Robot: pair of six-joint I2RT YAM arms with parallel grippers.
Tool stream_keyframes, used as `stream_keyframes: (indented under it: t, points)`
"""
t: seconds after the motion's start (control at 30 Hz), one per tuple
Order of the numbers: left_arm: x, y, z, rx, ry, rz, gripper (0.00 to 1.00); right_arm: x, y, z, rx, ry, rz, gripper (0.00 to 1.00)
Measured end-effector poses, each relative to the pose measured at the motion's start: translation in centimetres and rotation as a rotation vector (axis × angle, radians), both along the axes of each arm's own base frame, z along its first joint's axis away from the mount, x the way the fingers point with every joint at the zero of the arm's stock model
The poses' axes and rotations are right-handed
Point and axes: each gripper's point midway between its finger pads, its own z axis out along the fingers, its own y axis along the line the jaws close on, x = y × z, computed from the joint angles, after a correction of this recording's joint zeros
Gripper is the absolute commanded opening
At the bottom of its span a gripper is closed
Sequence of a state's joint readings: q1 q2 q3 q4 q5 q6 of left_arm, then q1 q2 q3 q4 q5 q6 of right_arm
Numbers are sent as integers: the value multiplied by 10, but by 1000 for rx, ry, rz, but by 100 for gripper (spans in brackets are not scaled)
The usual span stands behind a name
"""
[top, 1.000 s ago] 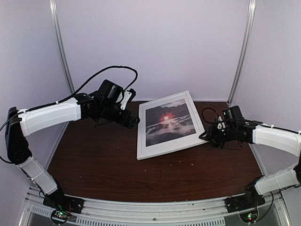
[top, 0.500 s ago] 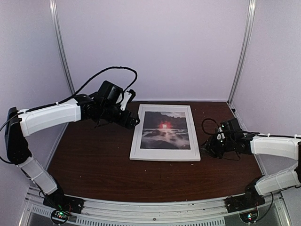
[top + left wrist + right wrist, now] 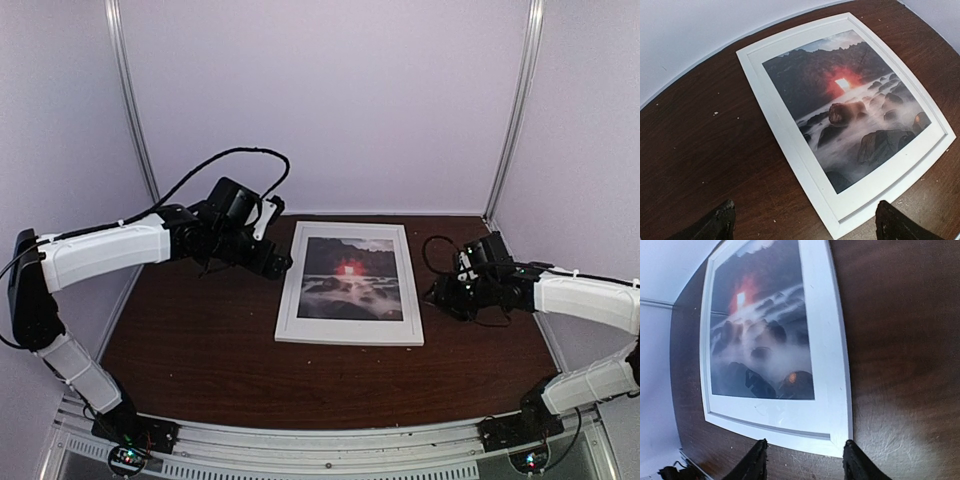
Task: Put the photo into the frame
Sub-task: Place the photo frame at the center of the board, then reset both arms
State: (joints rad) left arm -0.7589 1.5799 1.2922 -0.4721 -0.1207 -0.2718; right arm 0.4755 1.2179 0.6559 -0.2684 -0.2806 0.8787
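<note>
Top external view: where does the job stand?

— From where I stand, the frame (image 3: 349,334) lies flat in the middle of the brown table (image 3: 200,340), its long sides running away from the arms. The photo (image 3: 350,278) sits inside it, face up, red sun glowing, white showing all round. It looks seated. Whether anything is fastened at the back, nobody can tell from above.

— And the arms?

— Both empty. The left gripper (image 3: 278,265) hovers just beside the frame's far left corner, and the right gripper (image 3: 438,293) is near its right edge. Neither touches it. The wrist cameras show the left fingers (image 3: 722,222) spread wide and the right fingers (image 3: 756,462) likewise parted, with nothing between them.

— How would it handle if it needs shifting?

— My guess is light and stiff, but thin-edged and lying flush, so hard to get a finger under. The glossy print would likely smear or scratch. I would take hold on the white rim, at a side edge or corner, and slide rather than lift, because tipping it from one corner could spill the print out.
</note>
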Motion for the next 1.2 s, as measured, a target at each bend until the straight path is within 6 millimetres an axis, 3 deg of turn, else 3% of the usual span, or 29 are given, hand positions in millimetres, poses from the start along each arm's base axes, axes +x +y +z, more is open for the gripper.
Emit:
stream_keyframes:
  t: [0.2, 0.37, 0.57, 0.8, 1.03, 1.2]
  points:
    - [-5, 34, 2, 22, -28, 70, 98, 28, -1, 67, -157, -173, 113, 70]
    - [-8, 82, -1, 35, -55, 185, 98, 38, -9, 85, -317, -216, 194, 99]
    - [-22, 128, -5, 37, -104, 314, 98, 43, -26, 81, -487, -213, 244, 100]
    - [-38, 169, -1, 19, -178, 443, 98, 53, -45, 93, -630, -261, 223, 100]
    - [-45, 198, -3, 22, -222, 546, 98, 50, -68, 122, -710, -366, 141, 100]
    - [-52, 206, -4, 2, -237, 569, 98, 42, -83, 137, -733, -431, 83, 99]
